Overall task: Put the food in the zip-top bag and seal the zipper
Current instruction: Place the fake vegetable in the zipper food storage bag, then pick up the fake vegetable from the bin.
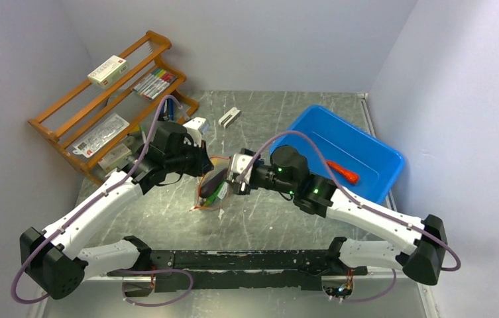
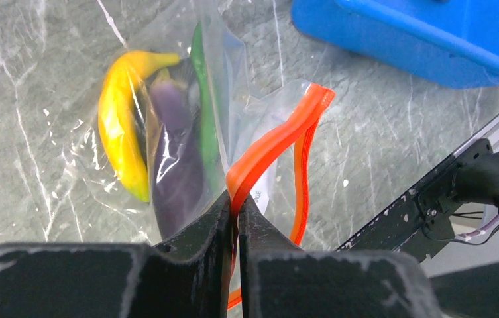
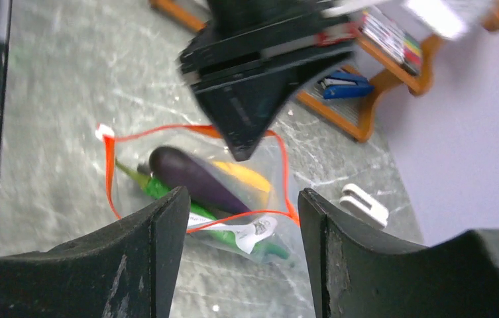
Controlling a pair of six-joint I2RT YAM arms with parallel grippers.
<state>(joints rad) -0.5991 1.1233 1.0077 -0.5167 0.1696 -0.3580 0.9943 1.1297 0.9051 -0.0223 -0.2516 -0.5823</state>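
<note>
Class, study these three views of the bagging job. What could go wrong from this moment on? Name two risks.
1. The left end effector pinches only one short stretch of the zipper. The strip may slip free and the zip-top bag could sag shut at the mouth.
2. The chili lies in the blue bin, outside the bag. Sealing now would leave it out, and the open right end effector holds nothing.

Bag [image 2: 233,73]: clear, with glossy white glare; zipper strip [image 2: 279,136] red-orange. Banana [image 2: 117,126] yellow, eggplant [image 2: 177,165] dark purple, pod [image 2: 203,99] green. Bin [image 1: 359,142] bright blue; chili [image 1: 343,172] red-orange (near match to the strip). Table [image 1: 167,218] grey-green, marbled with thin white veins. Rack [image 1: 57,129] orange-brown wood. Walls [image 1: 266,40] pale lilac-grey. Left arm [image 1: 97,205] and right arm [image 1: 372,218]: white shells, black joints.
</note>
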